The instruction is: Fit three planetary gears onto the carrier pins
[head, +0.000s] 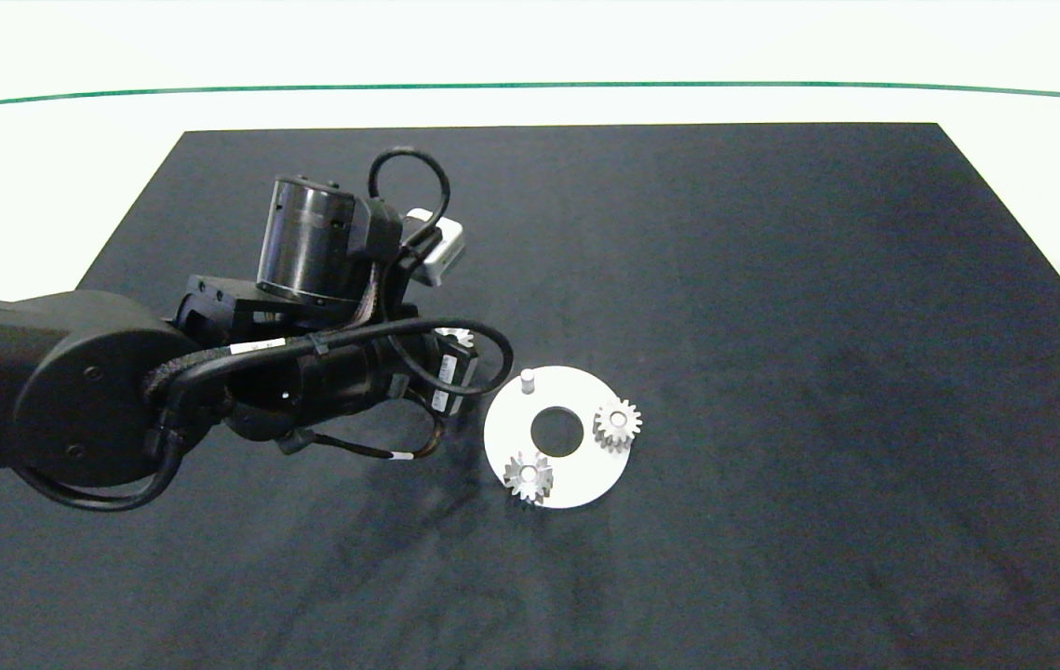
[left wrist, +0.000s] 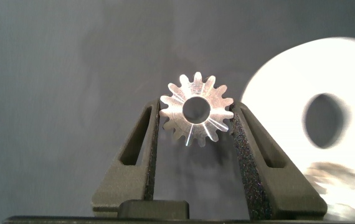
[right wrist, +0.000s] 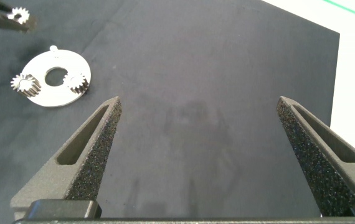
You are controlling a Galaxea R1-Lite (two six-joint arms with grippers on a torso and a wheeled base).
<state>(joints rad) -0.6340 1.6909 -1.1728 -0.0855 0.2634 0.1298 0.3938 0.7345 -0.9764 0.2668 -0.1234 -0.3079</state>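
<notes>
A white ring-shaped disc (head: pixel 585 470) lies on the black mat near the centre. Two silvery planetary gears sit on its carrier pins, one at the right (head: pixel 617 424) and one at the front (head: pixel 529 476). The third carrier pin (head: pixel 527 380) at the back left stands bare. My left gripper (left wrist: pixel 196 121) is shut on the third planetary gear (left wrist: pixel 196 111), held above the mat just left of the disc (left wrist: pixel 289 93); in the head view only its teeth (head: pixel 455 335) peek out behind the arm. My right gripper (right wrist: pixel 199 109) is open with nothing between its fingers, far from the disc (right wrist: pixel 53 71).
The black mat (head: pixel 771 279) covers most of the white table, with its edges at the back and right. A green line (head: pixel 530 87) runs across the table behind the mat. The left arm's body (head: pixel 120 381) and cables hang over the mat's left part.
</notes>
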